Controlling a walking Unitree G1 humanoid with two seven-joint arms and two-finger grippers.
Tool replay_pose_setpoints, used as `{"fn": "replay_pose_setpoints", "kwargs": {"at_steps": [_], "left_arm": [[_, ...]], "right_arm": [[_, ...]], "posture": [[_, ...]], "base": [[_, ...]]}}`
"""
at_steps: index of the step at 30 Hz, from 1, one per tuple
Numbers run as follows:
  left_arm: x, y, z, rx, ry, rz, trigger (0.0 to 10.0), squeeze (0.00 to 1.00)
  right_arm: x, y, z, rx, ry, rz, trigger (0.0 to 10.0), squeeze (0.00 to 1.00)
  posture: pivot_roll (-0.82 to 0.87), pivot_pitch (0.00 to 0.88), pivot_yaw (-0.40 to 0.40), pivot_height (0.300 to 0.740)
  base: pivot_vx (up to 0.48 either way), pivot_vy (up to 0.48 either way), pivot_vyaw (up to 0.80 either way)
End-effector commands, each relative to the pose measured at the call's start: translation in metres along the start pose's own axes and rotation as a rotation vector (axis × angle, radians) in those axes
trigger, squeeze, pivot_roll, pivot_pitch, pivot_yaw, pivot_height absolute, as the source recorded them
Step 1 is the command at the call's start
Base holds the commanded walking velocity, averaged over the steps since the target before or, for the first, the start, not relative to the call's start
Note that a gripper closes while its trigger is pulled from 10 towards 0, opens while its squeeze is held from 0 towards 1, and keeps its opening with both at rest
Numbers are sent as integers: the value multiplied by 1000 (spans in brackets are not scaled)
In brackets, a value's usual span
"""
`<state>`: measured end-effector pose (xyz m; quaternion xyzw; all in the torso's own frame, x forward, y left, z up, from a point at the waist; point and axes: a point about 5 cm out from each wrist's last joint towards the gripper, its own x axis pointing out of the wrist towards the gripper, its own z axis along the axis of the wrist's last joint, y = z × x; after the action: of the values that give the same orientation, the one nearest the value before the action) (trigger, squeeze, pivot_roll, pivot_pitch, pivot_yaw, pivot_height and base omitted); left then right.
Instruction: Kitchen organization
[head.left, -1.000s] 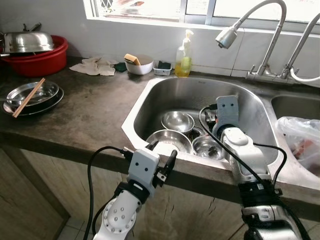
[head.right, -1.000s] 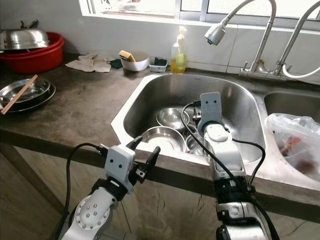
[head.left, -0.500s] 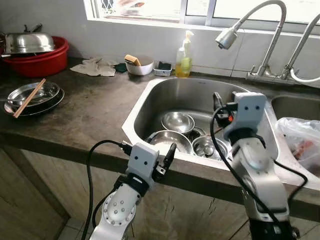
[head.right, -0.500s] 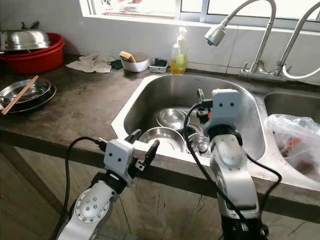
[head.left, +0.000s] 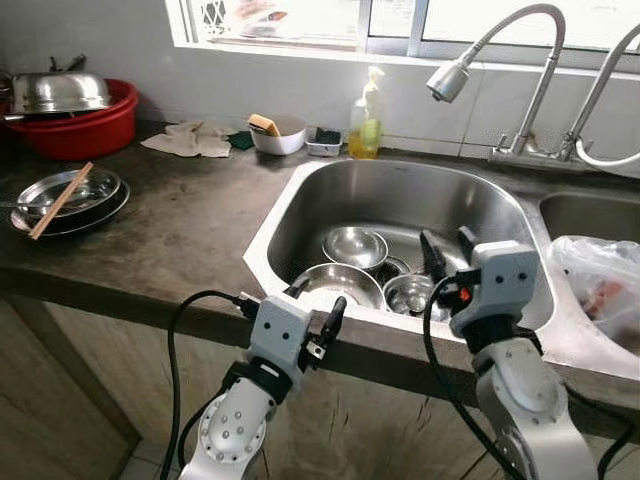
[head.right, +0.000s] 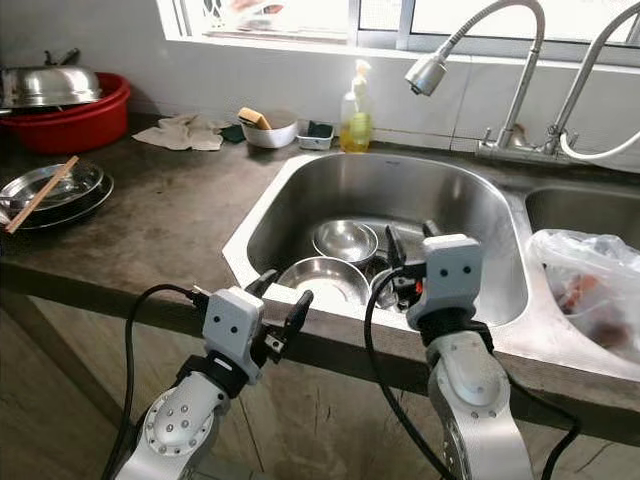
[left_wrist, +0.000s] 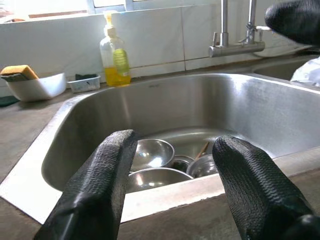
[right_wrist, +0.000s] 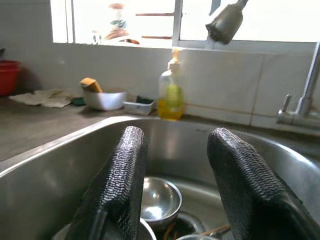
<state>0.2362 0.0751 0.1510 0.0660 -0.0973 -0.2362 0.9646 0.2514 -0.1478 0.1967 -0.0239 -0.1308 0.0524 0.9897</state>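
Several steel bowls lie in the sink (head.left: 400, 195): one at the back (head.left: 355, 245), a wider one in front (head.left: 340, 283) and a small one (head.left: 410, 293) to its right. My right gripper (head.left: 447, 243) is open and empty, held over the sink's front rim with its fingers pointing level over the bowls; the right wrist view looks between its fingers (right_wrist: 125, 180) at the back bowl (right_wrist: 159, 197). My left gripper (head.left: 318, 300) is open and empty, low at the counter's front edge in front of the sink's left part. Its fingers (left_wrist: 100, 190) frame the bowls (left_wrist: 150, 152).
A soap bottle (head.left: 364, 125), a white bowl with a sponge (head.left: 278, 133) and a rag (head.left: 190, 140) line the back wall. Steel plates with chopsticks (head.left: 70, 195) and a red basin (head.left: 75, 125) stand at the left. A faucet (head.left: 500, 60) arches over the sink; a plastic bag (head.left: 605, 280) sits at the right.
My right gripper has come up from among the bowls and drawn back to the sink's front rim. The left gripper has hardly moved.
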Motion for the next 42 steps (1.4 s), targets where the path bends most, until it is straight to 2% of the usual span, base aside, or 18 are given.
{"fn": "replay_pose_setpoints", "kwargs": {"at_steps": [1,11,42], "left_arm": [[0,0,2,-1,-16,-4,10000,0],[0,-1,2,1,-13,-6,10000,0],[0,-2,2,-1,-10,-14,10000,0]], "right_arm": [[-1,2,5,7,-31,8,10000,0],[2,4,6,22,-34,10,10000,0],[3,11,-2,42,7,-5,10000,0]], "posture": [[-10,0,-34,740],[-5,0,-33,740],[-1,0,-28,740]], "base": [[0,0,0],[-107,0,0],[-319,0,0]]}}
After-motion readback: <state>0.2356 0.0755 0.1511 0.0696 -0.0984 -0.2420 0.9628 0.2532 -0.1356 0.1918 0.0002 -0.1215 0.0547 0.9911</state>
